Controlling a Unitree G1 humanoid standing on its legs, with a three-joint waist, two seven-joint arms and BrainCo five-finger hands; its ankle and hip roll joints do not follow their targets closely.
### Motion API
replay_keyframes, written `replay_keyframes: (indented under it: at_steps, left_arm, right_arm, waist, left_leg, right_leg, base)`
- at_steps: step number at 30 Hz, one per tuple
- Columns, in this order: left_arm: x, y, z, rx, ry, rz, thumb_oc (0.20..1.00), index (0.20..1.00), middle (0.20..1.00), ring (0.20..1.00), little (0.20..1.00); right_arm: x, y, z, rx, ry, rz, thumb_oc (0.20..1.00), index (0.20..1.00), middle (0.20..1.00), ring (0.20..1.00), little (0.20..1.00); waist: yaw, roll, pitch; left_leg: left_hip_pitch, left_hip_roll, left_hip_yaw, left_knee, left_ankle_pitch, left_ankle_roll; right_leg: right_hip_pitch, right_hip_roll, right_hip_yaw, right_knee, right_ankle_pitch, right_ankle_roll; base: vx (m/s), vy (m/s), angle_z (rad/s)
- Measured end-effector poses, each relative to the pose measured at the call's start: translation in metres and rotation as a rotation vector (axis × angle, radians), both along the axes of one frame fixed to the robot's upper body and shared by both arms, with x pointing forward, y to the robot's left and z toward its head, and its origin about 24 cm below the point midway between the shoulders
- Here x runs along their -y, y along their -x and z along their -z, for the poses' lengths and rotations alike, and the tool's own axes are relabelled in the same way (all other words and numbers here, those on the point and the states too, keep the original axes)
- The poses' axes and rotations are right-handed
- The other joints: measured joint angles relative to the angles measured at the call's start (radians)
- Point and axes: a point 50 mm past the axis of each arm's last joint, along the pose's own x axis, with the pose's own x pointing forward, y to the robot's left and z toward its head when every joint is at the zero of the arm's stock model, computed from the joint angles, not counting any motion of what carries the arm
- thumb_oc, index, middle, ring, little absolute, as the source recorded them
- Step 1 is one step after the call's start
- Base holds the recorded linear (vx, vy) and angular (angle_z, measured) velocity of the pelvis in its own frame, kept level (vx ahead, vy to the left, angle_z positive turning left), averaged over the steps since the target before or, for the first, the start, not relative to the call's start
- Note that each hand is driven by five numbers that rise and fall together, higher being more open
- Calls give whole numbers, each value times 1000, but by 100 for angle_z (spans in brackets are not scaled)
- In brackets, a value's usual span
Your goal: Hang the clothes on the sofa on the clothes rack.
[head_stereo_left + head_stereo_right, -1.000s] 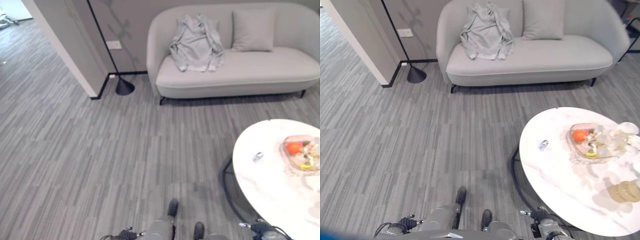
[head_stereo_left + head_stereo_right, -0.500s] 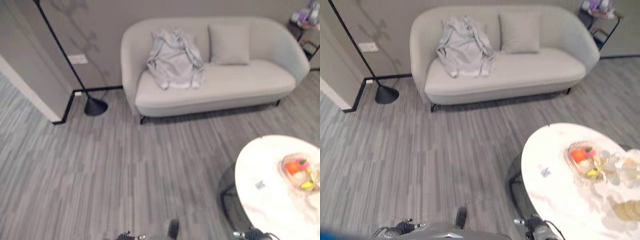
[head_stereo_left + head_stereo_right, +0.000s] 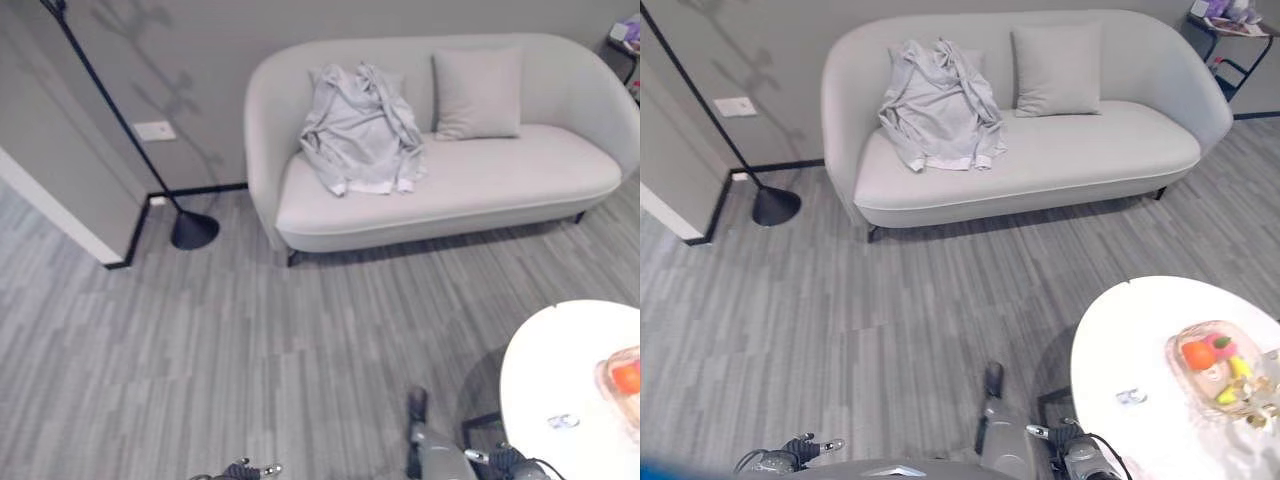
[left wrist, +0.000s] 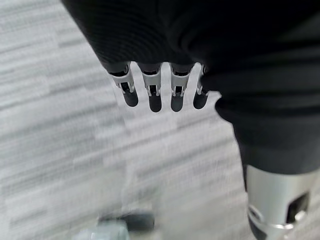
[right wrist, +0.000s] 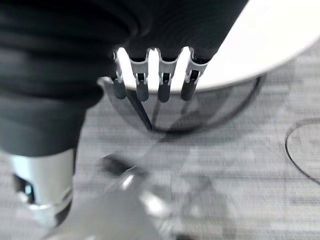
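A light grey garment (image 3: 358, 128) lies crumpled over the seat and backrest at the left end of the pale sofa (image 3: 520, 175), also seen as the garment (image 3: 938, 106) in the right eye view. My left hand (image 4: 155, 90) hangs over the grey floor with its fingers straight and nothing in it. My right hand (image 5: 150, 80) hangs likewise beside the round table's edge, fingers straight and empty. Both hands are far from the sofa.
A grey cushion (image 3: 478, 92) leans on the sofa's backrest. A black floor lamp's base (image 3: 194, 231) stands left of the sofa by a wall corner. A round white table (image 3: 1160, 390) with a fruit dish (image 3: 1215, 360) is at my near right. A small side rack (image 3: 1230, 40) stands at the far right.
The whole view has shifted: the sofa sits a little lower and more to the left, and the table has slid toward the lower right. The garment lies as before.
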Motion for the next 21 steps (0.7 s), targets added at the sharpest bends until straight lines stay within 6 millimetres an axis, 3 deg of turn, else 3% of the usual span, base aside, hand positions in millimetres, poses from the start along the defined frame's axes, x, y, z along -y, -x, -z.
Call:
replay_keyframes:
  at_steps: [1,2,4,5,6,7,8,11,12,13,14,16,17,18,19,20,21]
  left_arm:
    - [7,1,2,-4,16,11,1000,1000,1000,1000,1000]
    - [9,0,2,-5,21,18,1000,1000,1000,1000,1000]
    - [17,-2,4,-2,38,25,1000,1000,1000,1000,1000]
    - [24,1,6,-9,52,22,1000,1000,1000,1000,1000]
    - [31,1,7,-7,74,28,1000,1000,1000,1000,1000]
    - [27,2,7,3,68,9,1000,1000,1000,1000,1000]
    - [24,5,7,-3,61,1,1000,1000,1000,1000,1000]
    - [19,4,5,8,50,-2,1000,1000,1000,1000,1000]
    - [18,-1,4,24,50,-3,1000,1000,1000,1000,1000]
    - [16,-5,3,37,47,-6,1000,1000,1000,1000,1000]
    - [15,-8,2,49,46,-5,1000,1000,1000,1000,1000]
    - [13,-4,2,36,40,-9,1000,1000,1000,1000,1000]
    - [12,-5,1,41,37,-7,1000,1000,1000,1000,1000]
    - [11,-6,1,44,37,-8,1000,1000,1000,1000,1000]
    - [12,-7,1,49,39,-12,1000,1000,1000,1000,1000]
    - [12,-19,-2,74,39,-5,1000,1000,1000,1000,1000]
    - [14,-28,-4,95,42,4,1000,1000,1000,1000,1000]
  right_arm:
    - [4,8,2,-28,6,27,1000,1000,1000,1000,1000]
    - [6,13,2,-40,12,31,1000,1000,1000,1000,1000]
    - [12,22,3,-77,27,42,1000,1000,1000,1000,1000]
    - [15,16,1,-71,37,37,1000,1000,1000,1000,1000]
    - [21,22,1,-87,51,33,1000,1000,1000,1000,1000]
    - [22,15,-1,-62,55,30,1000,1000,1000,1000,1000]
    - [22,14,-2,-55,54,24,1000,1000,1000,1000,1000]
    - [21,1,-6,9,50,10,1000,1000,1000,1000,1000]
    - [21,-2,-6,18,52,-7,1000,1000,1000,1000,1000]
    - [18,-3,-6,27,44,-5,1000,1000,1000,1000,1000]
    - [16,-3,-6,27,40,-12,1000,1000,1000,1000,1000]
    - [15,-3,-5,27,37,-10,1000,1000,1000,1000,1000]
    - [16,1,-4,16,39,-6,1000,1000,1000,1000,1000]
    - [16,3,-4,9,41,-4,1000,1000,1000,1000,1000]
    - [17,2,-4,10,41,-5,1000,1000,1000,1000,1000]
    - [15,-1,-4,17,37,-4,1000,1000,1000,1000,1000]
    - [15,-1,-4,13,36,-4,1000,1000,1000,1000,1000]
  waist:
    - [-11,5,-1]
    - [-12,12,-3]
    - [-19,35,-8]
    - [-26,62,-15]
    - [-29,85,-33]
    - [-7,85,-36]
    - [-5,70,-45]
    - [-7,48,-66]
    - [-3,27,-57]
    - [-1,15,-55]
    - [4,-2,-42]
    - [8,-23,-34]
    - [14,-32,-29]
    - [22,-37,-20]
    - [25,-37,-18]
    - [33,-41,-1]
    - [47,-55,20]
  left_leg:
    - [44,16,-15,-7,-20,-11]
    - [66,28,-26,-12,-36,-36]
    - [100,59,-49,19,-60,-88]
    - [92,84,-74,61,-57,-100]
    - [91,99,-64,135,-45,-130]
    - [53,114,-38,323,-1,-179]
    - [23,117,-39,416,-5,-193]
    - [-55,148,-38,492,16,-201]
    - [-150,184,-15,662,39,-203]
    - [-209,203,3,734,49,-191]
    - [-242,230,39,767,63,-179]
    - [-267,267,65,720,72,-172]
    - [-285,294,106,705,71,-168]
    - [-298,291,114,663,70,-175]
    - [-315,283,100,620,70,-176]
    - [-377,229,101,513,56,-186]
    - [-381,176,104,374,74,-175]
  right_leg:
    - [9,2,-44,38,1,-7]
    - [13,7,-43,68,3,-8]
    - [53,25,-56,91,86,-97]
    - [69,30,-77,104,94,-109]
    - [116,54,-95,88,101,-191]
    - [205,99,-88,51,47,-216]
    - [242,112,-84,36,40,-247]
    - [287,131,-72,28,-24,-277]
    - [325,149,-77,9,-23,-285]
    - [335,147,-76,13,-55,-298]
    - [353,146,-76,12,-50,-295]
    - [405,146,-63,-11,-72,-316]
    - [434,145,-54,-34,-72,-317]
    - [441,139,-46,-34,-68,-308]
    - [443,135,-36,-34,-73,-308]
    - [453,108,-32,-40,-111,-302]
    - [459,78,-36,-38,-99,-287]
  base:
    - [317,-146,46]
    - [711,-361,55]
    - [534,-289,37]
    - [569,-294,51]
    - [559,-270,32]
    - [555,-269,6]
    - [372,-171,-18]
    - [340,-201,-1]
    - [317,-212,8]
    - [428,-276,-7]
    - [313,-159,-10]
    - [216,-84,-15]
    - [279,-69,-16]
    - [288,-33,-31]
    - [365,-34,-10]
    - [262,12,7]
    - [265,21,8]
